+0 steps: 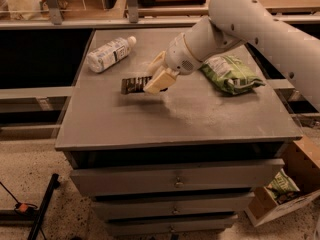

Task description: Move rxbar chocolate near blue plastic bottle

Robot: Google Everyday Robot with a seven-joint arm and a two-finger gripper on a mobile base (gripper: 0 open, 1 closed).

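Pinching 1 end of the rxbar chocolate (134,85) just front-right of the lying blue plastic bottle (106,54), the gripper (152,78) is risking the bar twisting loose or knocking the bottle rolling.

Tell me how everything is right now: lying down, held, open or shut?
gripper: over the table, shut on the bar.
bar: right end clamped, the rest sticking out to the left.
bottle: lying on its side, cap on, back left of the table.
green bag: lying on the table's right side.
drawers: shut.
box: on the floor, open, a snack bag inside.
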